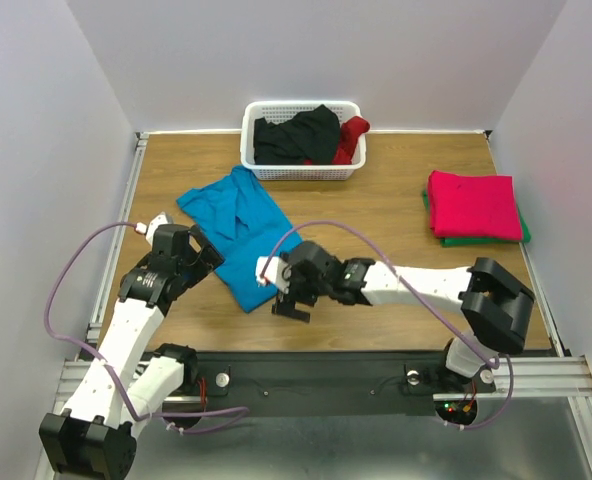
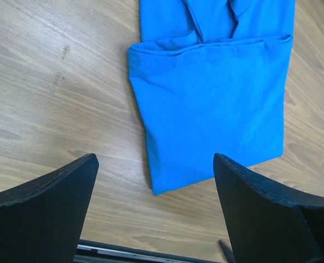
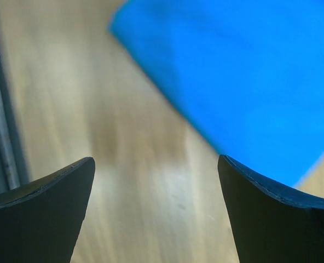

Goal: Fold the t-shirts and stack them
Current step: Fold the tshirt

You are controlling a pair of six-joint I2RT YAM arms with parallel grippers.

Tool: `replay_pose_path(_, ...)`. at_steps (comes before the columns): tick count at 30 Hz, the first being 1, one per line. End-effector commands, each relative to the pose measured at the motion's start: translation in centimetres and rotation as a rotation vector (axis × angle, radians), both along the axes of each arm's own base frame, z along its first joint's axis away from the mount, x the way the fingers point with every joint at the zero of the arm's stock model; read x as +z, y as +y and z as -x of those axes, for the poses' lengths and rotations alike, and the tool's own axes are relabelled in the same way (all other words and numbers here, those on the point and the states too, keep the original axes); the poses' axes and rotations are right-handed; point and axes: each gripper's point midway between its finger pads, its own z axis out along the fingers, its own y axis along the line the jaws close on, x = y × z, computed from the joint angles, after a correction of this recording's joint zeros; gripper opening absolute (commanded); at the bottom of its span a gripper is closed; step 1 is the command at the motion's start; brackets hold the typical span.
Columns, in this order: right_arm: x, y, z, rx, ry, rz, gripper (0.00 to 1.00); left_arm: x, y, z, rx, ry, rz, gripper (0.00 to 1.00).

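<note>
Left gripper (image 2: 154,160): jaws spread wide, gripping nothing, poised over the near corner of the turquoise t-shirt (image 2: 211,109)
Right gripper (image 3: 156,161): equally spread and empty, just off the same hem (probably so both can lift that edge for the next fold)
Turquoise shirt: partly folded, mid-table (image 1: 396,190)
Magenta t-shirt (image 1: 473,203): folded atop the green t-shirt (image 1: 481,240) at right, as the stack
Black t-shirt (image 1: 296,135), dark red t-shirt (image 1: 353,135): heaped in the white basket (image 1: 301,170), unfolded
Brands, labels, writing: none legible

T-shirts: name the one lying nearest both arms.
The turquoise-blue t-shirt, alone mid-table; magenta-red and green lie stacked at right, black and dark red in the basket.
</note>
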Motion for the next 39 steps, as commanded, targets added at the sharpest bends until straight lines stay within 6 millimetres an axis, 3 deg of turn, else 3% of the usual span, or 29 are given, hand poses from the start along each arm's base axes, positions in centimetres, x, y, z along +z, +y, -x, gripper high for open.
replay_pose_path(1, 1.2, 2.4, -0.8, 0.022, -0.164, -0.019, 1.00, 2.5, -0.5, -1.5, -0.084, -0.070, -0.032, 0.98)
replay_pose_path(3, 1.0, 3.7, -1.4, 0.048, -0.246, 0.025, 1.00, 2.3, -0.6, -1.6, -0.108, -0.056, -0.040, 0.98)
replay_pose_path(4, -0.5, 3.9, -2.2, 0.027, -0.273, 0.085, 1.00, 2.6, -0.5, -1.8, -0.112, -0.064, -0.052, 0.98)
replay_pose_path(6, -0.6, 5.2, -2.9, 0.072, -0.331, 0.125, 1.00, 2.7, 0.0, -1.8, -0.096, -0.054, -0.074, 0.98)
replay_pose_path(8, -2.2, 4.8, -3.6, 0.083, -0.395, 0.216, 1.00, 3.6, 1.0, -2.1, -0.052, -0.069, -0.109, 0.99)
replay_pose_path(9, -1.4, 5.6, -4.3, 0.067, -0.417, 0.204, 1.00, 4.0, 1.5, -2.2, -0.025, -0.085, -0.126, 0.98)
replay_pose_path(11, -2.1, 6.3, -4.6, 0.059, -0.407, 0.219, 0.99, 4.2, 1.6, -2.7, -0.019, -0.111, -0.129, 0.98)
replay_pose_path(14, -3.6, 5.5, -3.9, 0.070, -0.372, 0.240, 0.97, 4.5, 1.5, -3.1, -0.045, -0.100, -0.144, 0.98)
replay_pose_path(16, -4.2, 3.4, -4.0, -0.032, -0.357, 0.265, 0.94, 3.7, 2.1, -3.0, -0.028, -0.083, -0.168, 0.98)
replay_pose_path(18, -3.4, 2.8, -3.8, -0.135, -0.307, 0.206, 0.95, 3.5, 1.9, -3.1, -0.032, -0.085, -0.158, 0.99)
replay_pose_path(19, -1.8, 2.7, -3.5, -0.171, -0.287, 0.147, 0.95, 3.7, 1.4, -3.2, -0.057, -0.095, -0.142, 0.98)
replay_pose_path(20, -1.8, 2.8, -2.6, -0.216, -0.212, 0.085, 0.95, 3.7, 1.3, -3.3, -0.058, -0.096, -0.137, 0.98)
replay_pose_path(21, 0.2, 2.8, -2.1, -0.250, -0.181, 0.011, 0.96, 4.0, 1.3, -3.4, -0.053, -0.113, -0.132, 0.98)
replay_pose_path(24, 2.4, 2.3, -1.4, -0.433, -0.059, -0.169, 1.00, 3.7, 1.4, -3.4, -0.046, -0.107, -0.134, 0.98)
replay_pose_path(25, 3.4, 1.7, -1.9, -0.535, -0.036, -0.224, 1.00, 3.7, 1.2, -3.3, -0.059, -0.106, -0.130, 0.98)
replay_pose_path(26, 5.9, -0.3, -3.6, -0.715, -0.085, -0.305, 1.00, 3.6, 1.2, -3.3, -0.063, -0.103, -0.132, 0.98)
replay_pose_path(28, 6.6, -2.1, -4.0, -0.978, 0.040, -0.482, 1.00, 3.5, 1.1, -3.4, -0.070, -0.104, -0.126, 0.98)
replay_pose_path(29, 8.2, -2.7, -3.6, -1.115, 0.187, -0.649, 1.00, 3.4, 1.0, -3.4, -0.080, -0.105, -0.128, 0.98)
replay_pose_path(31, 7.0, -3.5, -2.6, -1.193, 0.344, -0.723, 1.00, 3.5, 0.5, -3.6, -0.103, -0.111, -0.115, 0.98)
replay_pose_path(33, 7.4, -3.5, -2.3, -1.260, 0.450, -0.812, 1.00, 3.3, 0.3, -3.6, -0.122, -0.109, -0.113, 0.98)
replay_pose_path(35, 7.2, -2.9, -2.2, -1.278, 0.501, -0.828, 1.00, 3.2, 0.1, -3.6, -0.137, -0.108, -0.108, 0.98)
replay_pose_path(39, 4.9, -0.9, -1.6, -1.352, 0.695, -0.828, 1.00, 3.1, -0.1, -3.7, -0.152, -0.109, -0.101, 0.98)
